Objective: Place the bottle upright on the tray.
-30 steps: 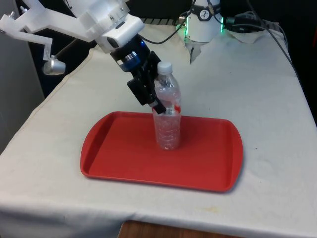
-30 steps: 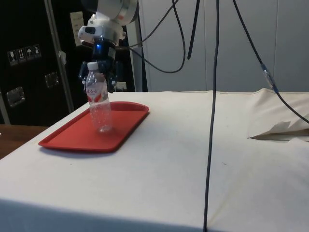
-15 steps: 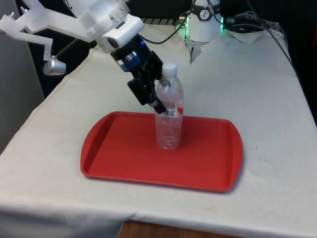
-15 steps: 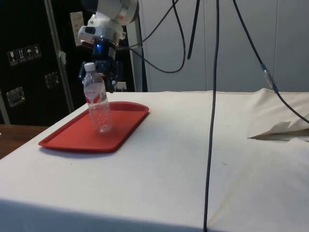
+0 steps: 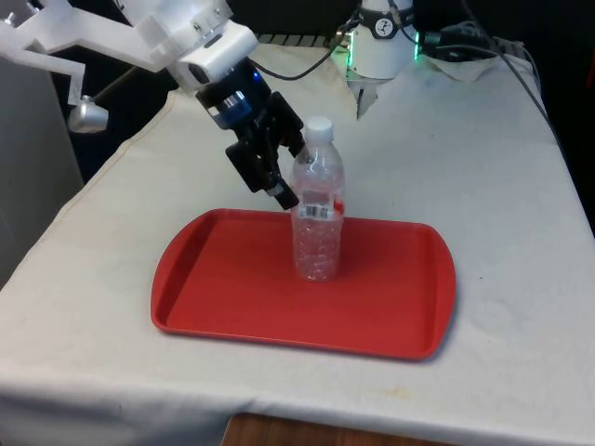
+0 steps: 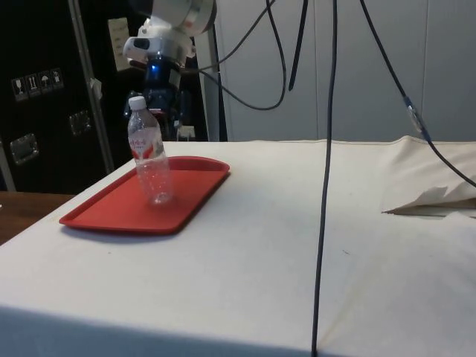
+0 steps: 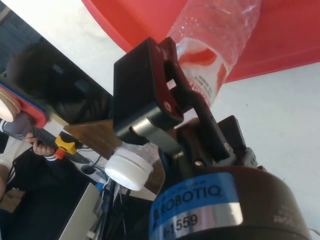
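While the bottle (image 5: 317, 209) stands upright near the middle of the red tray (image 5: 223, 288) on the tabletop (image 5: 483, 167), the jaws (image 5: 279, 172) hang spread wide just beside its upper half, apart from it, holding nothing.

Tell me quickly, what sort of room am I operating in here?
Probably a robotics lab: a cloth-covered table with loose cables hanging over it, dark cabinets behind, and just a red tray holding an upright bottle.

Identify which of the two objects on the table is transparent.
The bottle: clear plastic with a white cap, standing upright on the opaque red tray.
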